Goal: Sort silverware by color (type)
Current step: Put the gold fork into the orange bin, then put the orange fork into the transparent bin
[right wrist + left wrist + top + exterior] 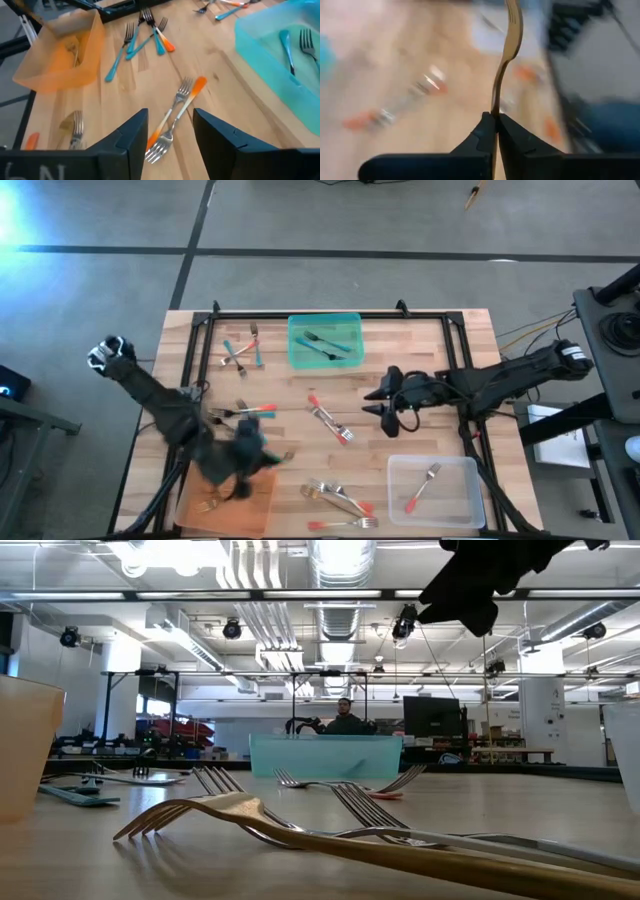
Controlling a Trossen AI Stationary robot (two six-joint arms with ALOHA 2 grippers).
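Silverware lies scattered on the wooden table [420, 360]: teal- and coral-handled forks at the far left [240, 350], two coral-handled forks [330, 420] in the middle, and a mixed pile [340, 500] at the near edge. My left gripper [258, 465] is shut on a gold fork [507, 50], above the far right corner of the orange tray [250, 515]. One gold fork [205, 505] lies in that tray. My right gripper [372, 402] hangs open above the table's middle. The two coral-handled forks [175, 117] show below it, between its fingers. My left gripper pinches the gold fork partway along its handle between its two fingers. The fork runs on straight ahead of the fingertips, in line with the fingers, tines farthest from them. It is lifted clear of the table.
A teal tray [325, 358] with teal-handled forks stands at the far middle. A clear tray [400, 500] at the near right holds one coral-handled fork [422, 488]. A black frame [330, 314] edges the table.
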